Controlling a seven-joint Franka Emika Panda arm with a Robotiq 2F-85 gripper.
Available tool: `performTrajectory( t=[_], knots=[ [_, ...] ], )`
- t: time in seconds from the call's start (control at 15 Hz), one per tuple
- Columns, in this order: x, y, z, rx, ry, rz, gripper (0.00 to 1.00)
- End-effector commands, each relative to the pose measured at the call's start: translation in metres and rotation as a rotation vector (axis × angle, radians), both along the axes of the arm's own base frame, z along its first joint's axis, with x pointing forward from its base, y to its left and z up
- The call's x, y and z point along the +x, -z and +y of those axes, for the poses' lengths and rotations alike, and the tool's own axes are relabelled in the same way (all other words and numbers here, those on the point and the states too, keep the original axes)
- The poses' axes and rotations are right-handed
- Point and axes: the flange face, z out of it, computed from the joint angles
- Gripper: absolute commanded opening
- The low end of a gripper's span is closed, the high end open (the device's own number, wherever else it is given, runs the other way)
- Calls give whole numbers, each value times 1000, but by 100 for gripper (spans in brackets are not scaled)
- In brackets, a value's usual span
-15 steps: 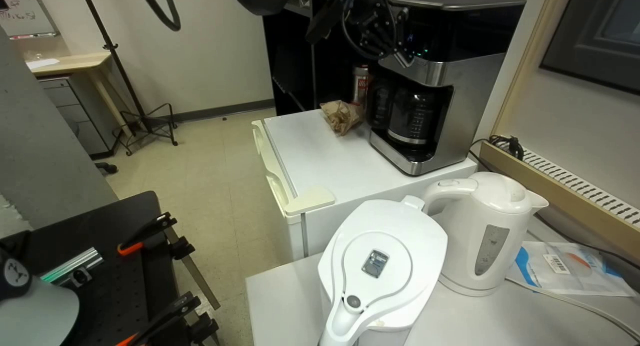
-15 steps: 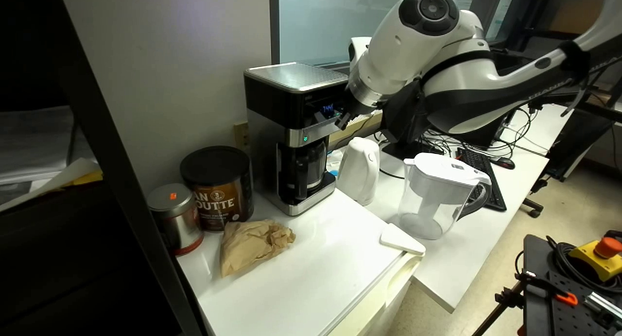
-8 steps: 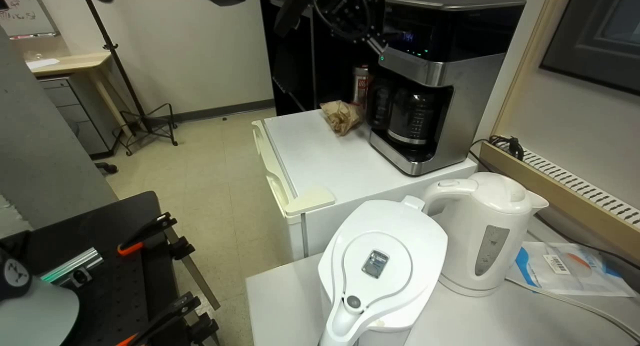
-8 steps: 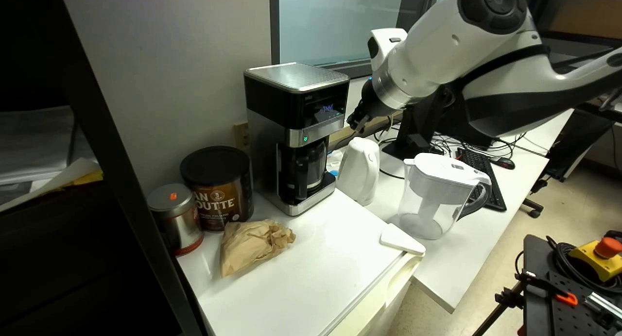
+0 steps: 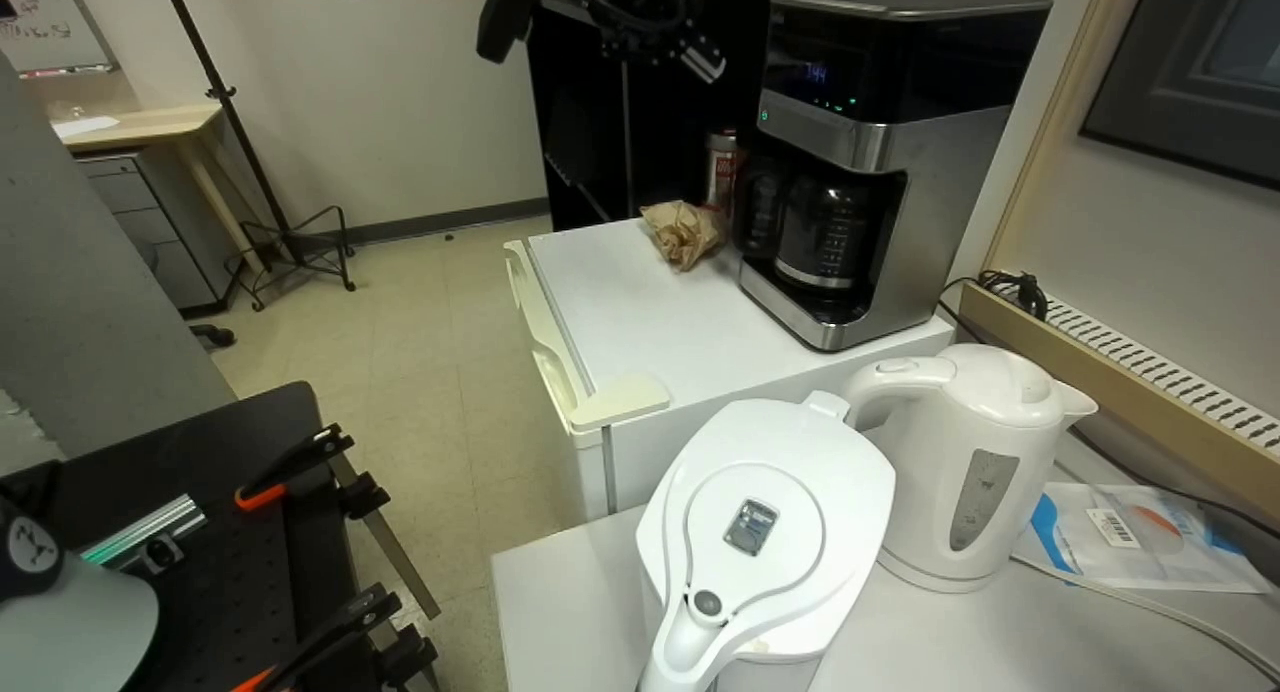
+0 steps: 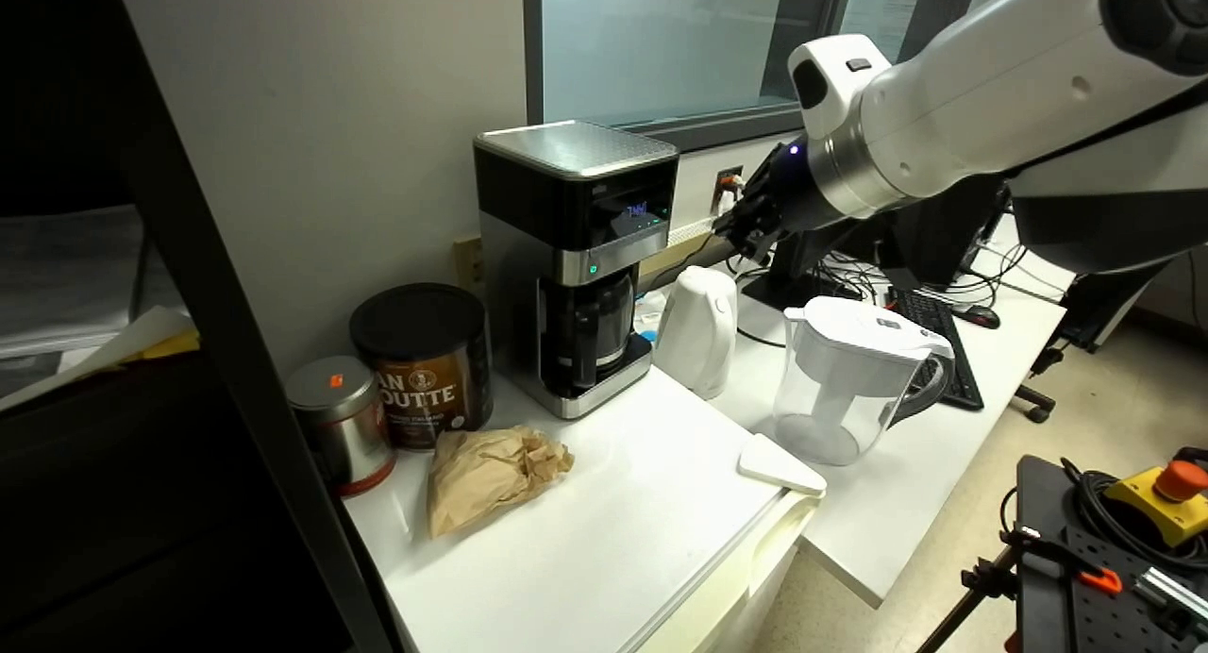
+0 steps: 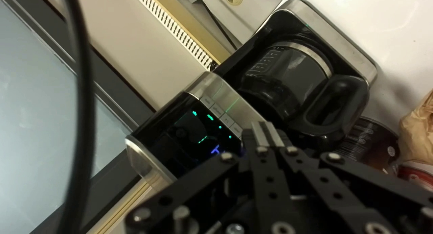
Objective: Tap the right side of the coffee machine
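Note:
The coffee machine (image 5: 935,202) is a tall black and silver box with a lit display. It also shows in an exterior view (image 6: 576,266) and, tilted, in the wrist view (image 7: 223,92). Its dark glass carafe (image 5: 825,227) stands in its bay. My gripper (image 5: 703,60) hangs in the air in front of the machine's upper part, apart from it. In an exterior view the gripper (image 6: 741,236) is to the right of the machine with a gap between. In the wrist view the fingers (image 7: 268,134) are together, with nothing seen between them.
The white kettle (image 6: 696,332) and white water filter jug (image 6: 840,379) stand on the desk beside the machine. A paper bag (image 6: 495,478), a large coffee tin (image 6: 420,370) and a smaller tin (image 6: 344,426) share the white fridge top (image 6: 604,540). A wall and window are behind.
My gripper has drawn away from the coffee machine's front, leftward in one exterior picture and rightward in the other, uncovering the display. The machine and the other objects have not moved.

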Motion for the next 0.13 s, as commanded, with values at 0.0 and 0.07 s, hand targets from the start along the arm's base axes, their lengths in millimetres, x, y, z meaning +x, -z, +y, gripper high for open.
performTrajectory(
  t=[0.0, 0.07],
  knots=[
    [-23, -6, -1, -20, -50, -9, 2],
    [-26, -7, -2, -21, -56, -11, 3]
  ],
)
